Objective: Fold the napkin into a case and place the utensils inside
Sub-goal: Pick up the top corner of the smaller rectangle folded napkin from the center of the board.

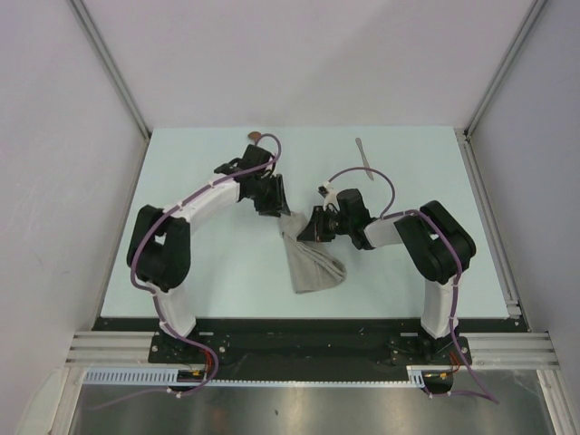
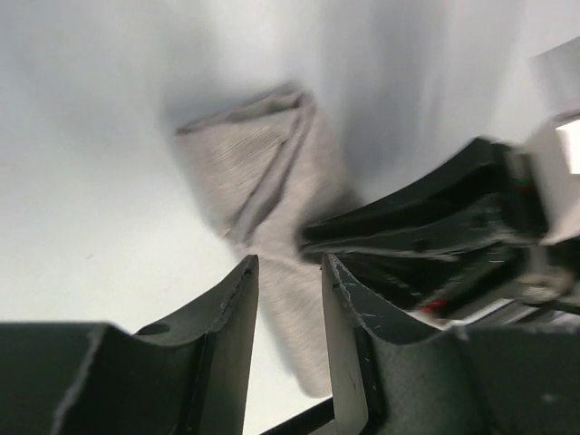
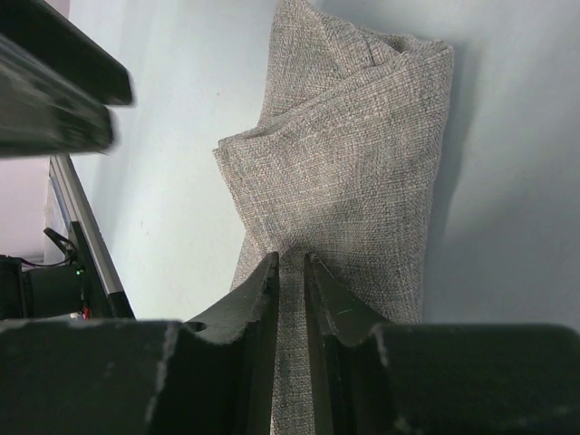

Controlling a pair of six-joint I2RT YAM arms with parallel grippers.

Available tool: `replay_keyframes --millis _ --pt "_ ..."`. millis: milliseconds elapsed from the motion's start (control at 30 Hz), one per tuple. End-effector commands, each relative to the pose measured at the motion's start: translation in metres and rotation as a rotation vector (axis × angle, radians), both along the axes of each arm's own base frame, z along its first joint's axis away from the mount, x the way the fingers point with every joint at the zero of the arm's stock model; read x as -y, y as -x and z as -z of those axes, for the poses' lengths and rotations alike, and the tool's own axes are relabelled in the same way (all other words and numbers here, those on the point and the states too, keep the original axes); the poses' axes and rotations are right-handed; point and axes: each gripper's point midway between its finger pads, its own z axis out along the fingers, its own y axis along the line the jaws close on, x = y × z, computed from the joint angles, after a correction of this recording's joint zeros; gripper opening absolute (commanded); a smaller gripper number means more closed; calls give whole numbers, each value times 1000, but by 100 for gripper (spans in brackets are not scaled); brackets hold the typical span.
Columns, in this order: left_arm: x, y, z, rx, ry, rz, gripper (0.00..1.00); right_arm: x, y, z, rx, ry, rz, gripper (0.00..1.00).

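Napkin (image 1: 317, 265) near centre of tabletop (image 1: 227, 272), bunched into rough narrow fold, far end drawn up to jaws; no case formed yet. Right jaws clenched on napkin's far end. Left jaws just beyond, to left, standing apart, released; cloth visible through gap. Knife (image 1: 364, 156) far, right of centre; spoon (image 1: 256, 136) at far edge, partly hidden by left arm (image 1: 208, 195); both well apart from napkin. Remaining, by judgement: finish fold, load both utensils.

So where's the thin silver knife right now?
In the top view, the slender silver-grey knife lies near the far edge of the pale table, right of centre, well apart from the grey-beige cloth napkin.
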Motion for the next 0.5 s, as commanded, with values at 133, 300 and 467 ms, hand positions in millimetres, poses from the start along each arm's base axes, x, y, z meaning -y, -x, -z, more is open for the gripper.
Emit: replay_keyframes --millis 133,300,467 --pt "-24 15 39 -65 -142 62 40 -4 -11 -13 59 -10 -8 21" --pt "-6 15 40 -72 -46 90 40 -4 -12 -13 61 -11 -10 20" --pt "-2 11 49 -93 -35 82 37 -4 -12 -15 69 -6 -12 19"
